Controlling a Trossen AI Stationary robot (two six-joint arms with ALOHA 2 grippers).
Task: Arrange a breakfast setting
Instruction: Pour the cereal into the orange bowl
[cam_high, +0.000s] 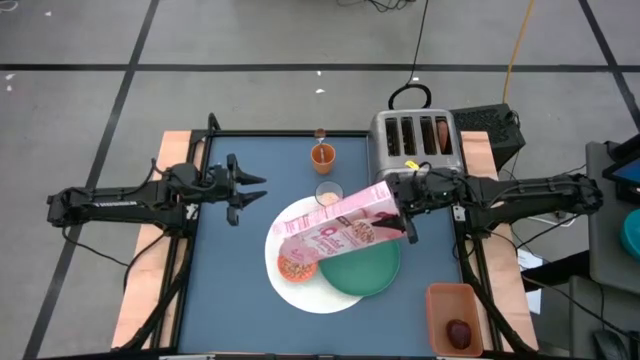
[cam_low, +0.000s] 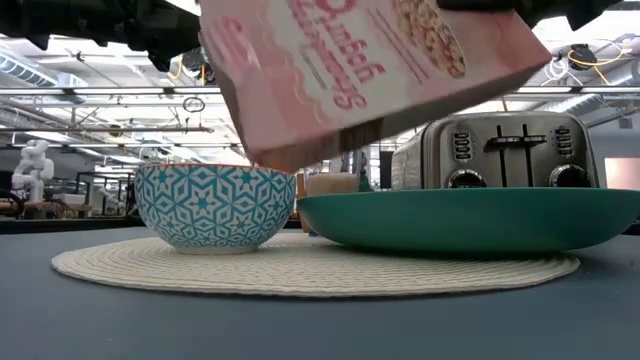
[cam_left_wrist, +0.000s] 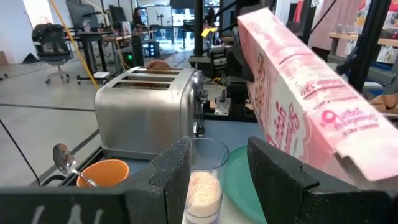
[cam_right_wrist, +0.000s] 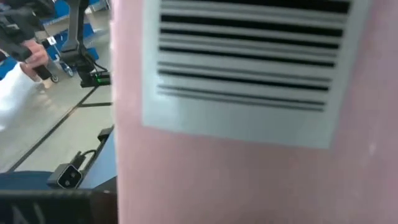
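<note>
The counter (cam_high: 240, 250) is a dark blue mat, and the things are set near its middle and right, where both arms can get at them. The toaster (cam_high: 415, 145) stands at the far right edge, out of the way, with what looks like the bagel (cam_high: 441, 131) poking out of a slot, so that one is not yet on a plate.

The cereal box (cam_high: 340, 222) is the big thing in play. The right gripper (cam_high: 408, 205) clamps it by its base end and holds it tipped in the air, its open end slanting down over the bowl (cam_high: 297, 266), which reads to me as pouring cereal. From table height the box's low corner hangs just above the bowl's rim.

Below lies the white plate (cam_high: 290, 285), which from the low view looks more like a woven mat. The green plate (cam_high: 365, 268) sits on its right side and the bowl on its left, so the meal is gathered in one place.

The glass (cam_high: 329, 193) stands just beyond the plates, the cup (cam_high: 322, 155) farther back with a spoon (cam_left_wrist: 62, 158) leaning in it. The fruit (cam_high: 458, 332) waits apart in an orange tray (cam_high: 440, 300) at the near right corner.

The left gripper (cam_high: 248, 190) hovers over bare counter at the left, fingers partly apart and empty, pointing toward the glass, likely kept clear of the pour.
</note>
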